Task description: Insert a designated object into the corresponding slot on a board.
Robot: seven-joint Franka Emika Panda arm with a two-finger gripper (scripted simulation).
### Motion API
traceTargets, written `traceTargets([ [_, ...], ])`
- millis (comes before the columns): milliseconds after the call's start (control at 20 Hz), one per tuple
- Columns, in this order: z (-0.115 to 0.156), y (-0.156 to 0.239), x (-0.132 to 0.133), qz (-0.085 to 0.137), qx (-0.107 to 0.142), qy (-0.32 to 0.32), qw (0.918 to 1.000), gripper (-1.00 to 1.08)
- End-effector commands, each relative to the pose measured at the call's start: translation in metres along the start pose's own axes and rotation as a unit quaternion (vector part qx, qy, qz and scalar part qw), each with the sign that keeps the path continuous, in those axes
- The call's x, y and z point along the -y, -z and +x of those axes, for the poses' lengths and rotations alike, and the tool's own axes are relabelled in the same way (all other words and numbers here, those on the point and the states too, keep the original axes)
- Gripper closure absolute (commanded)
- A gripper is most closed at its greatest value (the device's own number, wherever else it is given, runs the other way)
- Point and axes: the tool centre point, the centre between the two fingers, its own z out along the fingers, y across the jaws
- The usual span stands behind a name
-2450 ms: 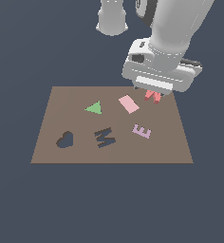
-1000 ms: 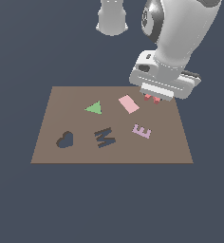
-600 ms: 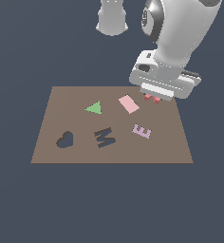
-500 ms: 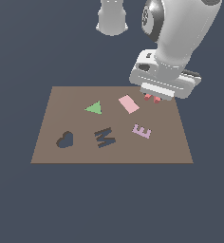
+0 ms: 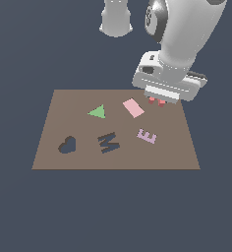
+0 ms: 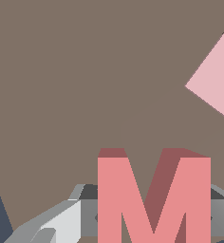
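**Red M held up over the board**

The red M (image 6: 154, 197) sits between the gripper's (image 5: 157, 101) fingers (image 6: 61, 220) — they are closed on it. It hangs above the far right part of the board (image 5: 54, 147), just right of the pink block (image 5: 133, 108). The M slot (image 5: 108, 142) is well apart, nearer and to the left. Beside the slot are the lilac E (image 5: 147, 136), the heart hole (image 5: 67, 145) and the green triangle (image 5: 97, 112).
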Motion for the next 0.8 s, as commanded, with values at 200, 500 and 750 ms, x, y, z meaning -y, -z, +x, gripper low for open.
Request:
traceTargets([
  [200, 0.0, 0.0, -0.012, 0.0, 0.0, 0.043, 0.9991, 1.08],
  [500, 0.001, 0.001, -0.028, 0.0, 0.0, 0.105, 0.9944, 1.08],
  [750, 0.005, 0.001, -0.046, 0.0, 0.0, 0.173, 0.985, 1.08],
])
